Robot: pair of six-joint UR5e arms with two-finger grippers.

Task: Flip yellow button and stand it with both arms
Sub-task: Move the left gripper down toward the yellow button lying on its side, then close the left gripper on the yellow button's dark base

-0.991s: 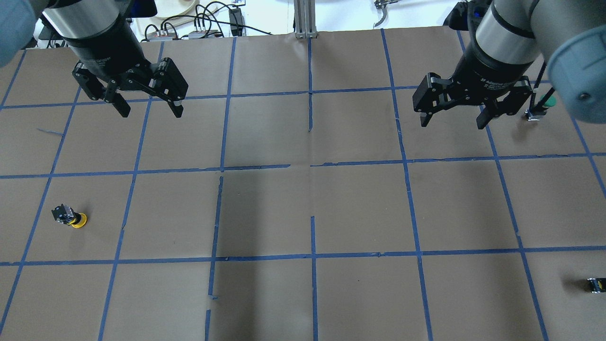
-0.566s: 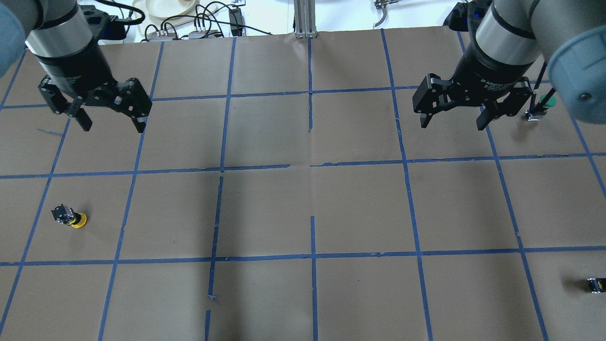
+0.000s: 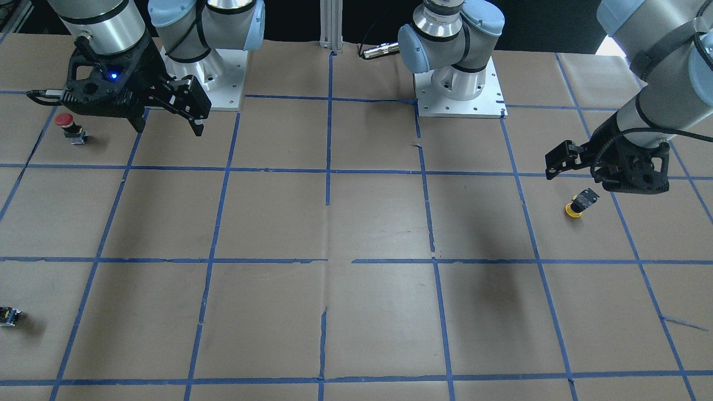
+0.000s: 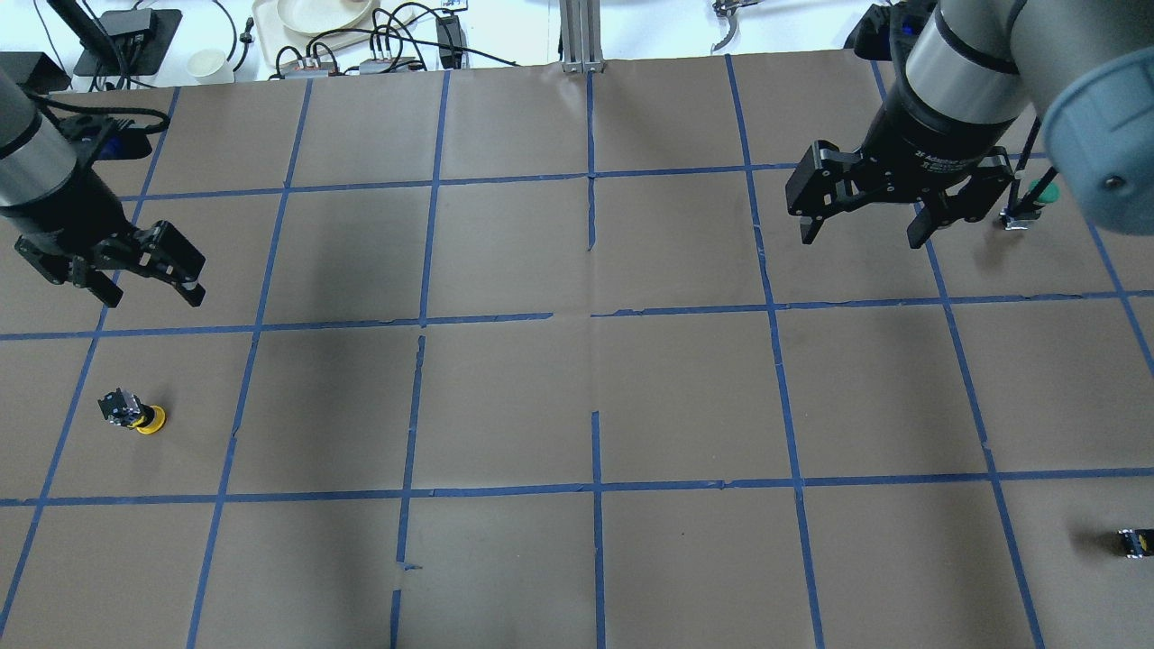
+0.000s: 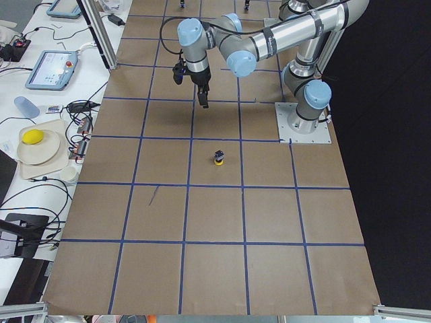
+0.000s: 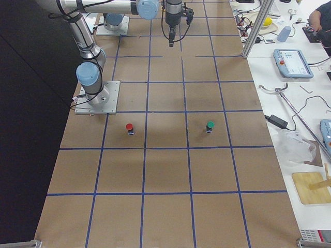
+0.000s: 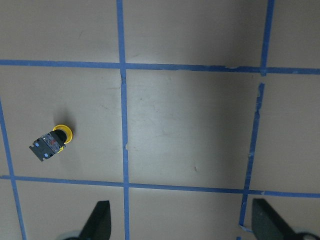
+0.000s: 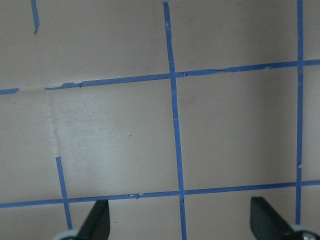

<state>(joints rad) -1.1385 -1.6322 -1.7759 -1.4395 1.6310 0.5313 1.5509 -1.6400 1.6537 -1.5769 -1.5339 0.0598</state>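
Observation:
The yellow button sits on the brown paper at the table's left side, yellow cap down and contact block up, tilted. It also shows in the front view, the left side view and the left wrist view. My left gripper is open and empty, held in the air beyond the button; its fingertips frame bare paper. My right gripper is open and empty, hovering far away at the back right, also seen in the front view.
A red-capped button and a green-capped button stand near the right gripper. The red-capped button lies at the right edge. Cables, a tray and a cup sit beyond the table's far left edge.
My left arm has swung left and nearer, ending well above a square next to the yellow button's. The right arm and the button have not moved.

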